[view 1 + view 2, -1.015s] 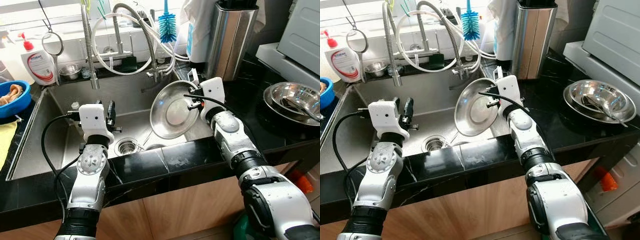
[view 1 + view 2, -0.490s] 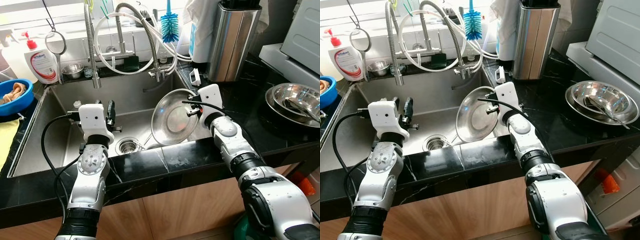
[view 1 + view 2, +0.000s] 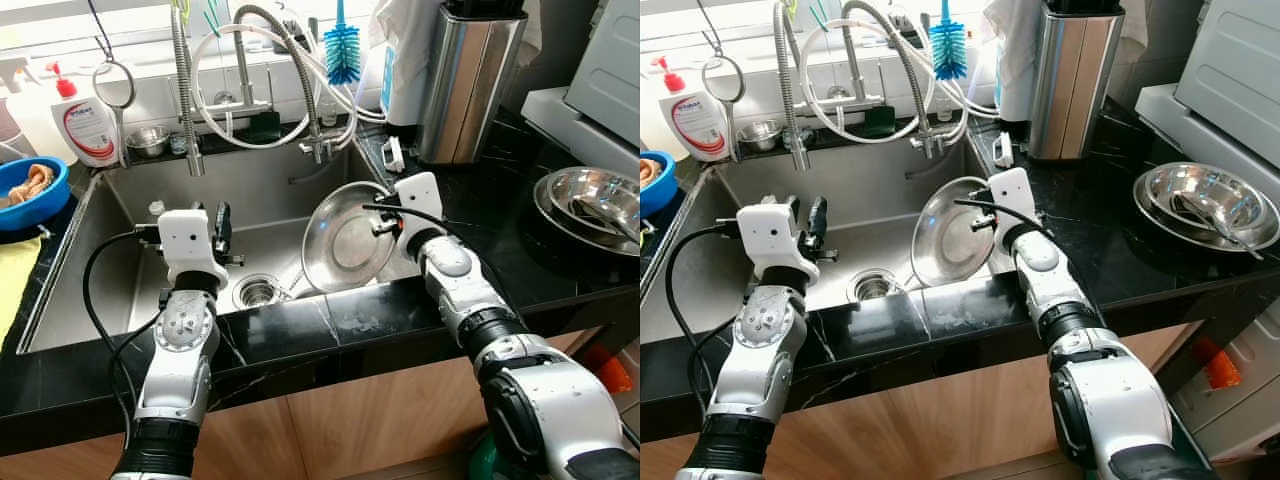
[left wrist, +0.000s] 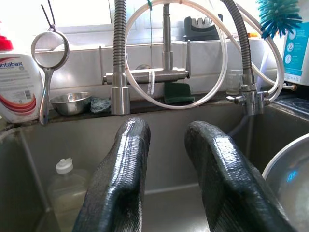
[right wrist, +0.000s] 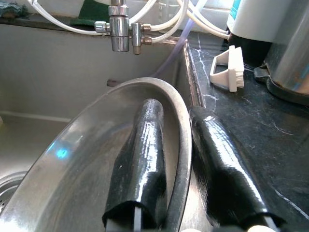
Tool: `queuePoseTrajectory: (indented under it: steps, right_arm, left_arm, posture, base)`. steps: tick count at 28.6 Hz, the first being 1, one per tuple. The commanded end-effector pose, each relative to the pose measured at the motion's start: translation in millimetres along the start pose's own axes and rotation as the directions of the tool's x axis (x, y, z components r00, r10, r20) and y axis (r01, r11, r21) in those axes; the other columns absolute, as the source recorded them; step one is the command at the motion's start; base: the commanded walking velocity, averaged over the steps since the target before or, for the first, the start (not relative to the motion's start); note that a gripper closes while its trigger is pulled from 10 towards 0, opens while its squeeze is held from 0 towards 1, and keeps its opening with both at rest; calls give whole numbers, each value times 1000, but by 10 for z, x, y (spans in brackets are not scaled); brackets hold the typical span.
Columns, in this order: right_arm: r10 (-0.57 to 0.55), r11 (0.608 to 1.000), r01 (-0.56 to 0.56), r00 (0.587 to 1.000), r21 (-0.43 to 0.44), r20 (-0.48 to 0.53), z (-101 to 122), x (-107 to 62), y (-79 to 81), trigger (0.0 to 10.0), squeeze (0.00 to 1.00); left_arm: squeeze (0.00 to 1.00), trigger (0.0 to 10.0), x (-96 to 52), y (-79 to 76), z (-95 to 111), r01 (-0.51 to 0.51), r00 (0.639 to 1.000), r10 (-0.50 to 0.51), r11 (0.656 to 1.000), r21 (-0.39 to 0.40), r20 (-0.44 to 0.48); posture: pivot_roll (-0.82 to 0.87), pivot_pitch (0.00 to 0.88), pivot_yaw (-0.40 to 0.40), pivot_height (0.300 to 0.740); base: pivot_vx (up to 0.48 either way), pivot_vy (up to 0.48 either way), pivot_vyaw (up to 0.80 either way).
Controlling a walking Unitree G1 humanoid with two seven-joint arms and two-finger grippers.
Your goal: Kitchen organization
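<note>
Black stone surface (image 3: 560,260) wraps a steel sink (image 3: 130,260); right pincer (image 5: 181,169) pinches the steel bowl (image 3: 345,240) rim mid-frame, tilted over the basin. Left pincer (image 4: 166,159) hangs narrowly parted, holding nothing.

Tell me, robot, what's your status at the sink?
Right tool clamped on steel plate rim, tilted over sink. Left tool open, idle. Faucet hoses close behind.

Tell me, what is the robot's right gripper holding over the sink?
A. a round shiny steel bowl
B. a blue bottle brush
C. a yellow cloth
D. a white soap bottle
A: the right gripper pinches the rim of the round shiny steel bowl, one black finger inside and one outside, tilted over the steel sink.
</note>
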State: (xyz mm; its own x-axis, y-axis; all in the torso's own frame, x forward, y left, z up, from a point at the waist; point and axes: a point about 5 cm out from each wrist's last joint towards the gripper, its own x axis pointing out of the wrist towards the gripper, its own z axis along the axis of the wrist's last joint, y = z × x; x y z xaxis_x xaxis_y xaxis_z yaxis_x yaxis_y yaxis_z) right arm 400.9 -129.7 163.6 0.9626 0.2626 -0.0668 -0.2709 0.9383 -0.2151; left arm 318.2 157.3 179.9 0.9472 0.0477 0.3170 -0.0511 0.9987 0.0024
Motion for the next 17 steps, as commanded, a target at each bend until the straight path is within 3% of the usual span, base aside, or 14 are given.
queuePoseTrajectory:
  steps: [1, 14, 15, 17]
  right_arm:
    - [6, 1000, -6, 1000, 8, 25, 81, 29, 27, 10000, 447]
    - [20, 1000, -20, 1000, 4, 18, 61, 32, 72, 10000, 439]
    - [23, 1000, -23, 1000, 2, 19, 62, 32, 76, 10000, 588]
    - [23, 1000, -23, 1000, 2, 20, 63, 33, 77, 10000, 588]
  left_arm:
    - [0, 10000, -5, 8, 23, 5, 1000, -5, 1000, 21, 1]
    - [0, 10000, 1, -12, 7, 30, 1000, -30, 999, 43, -11]
    - [0, 10000, 4, -14, 5, 30, 999, -30, 999, 41, -12]
    - [0, 10000, 5, -14, 4, 31, 999, -30, 999, 41, -12]
  posture:
    - [-65, 0, 35, 740]
    - [-61, 0, 40, 740]
    - [-62, 0, 40, 740]
    - [-62, 0, 40, 740]
  base:
    - [0, 0, 0]
    - [0, 0, 0]
    - [0, 0, 0]
    - [0, 0, 0]
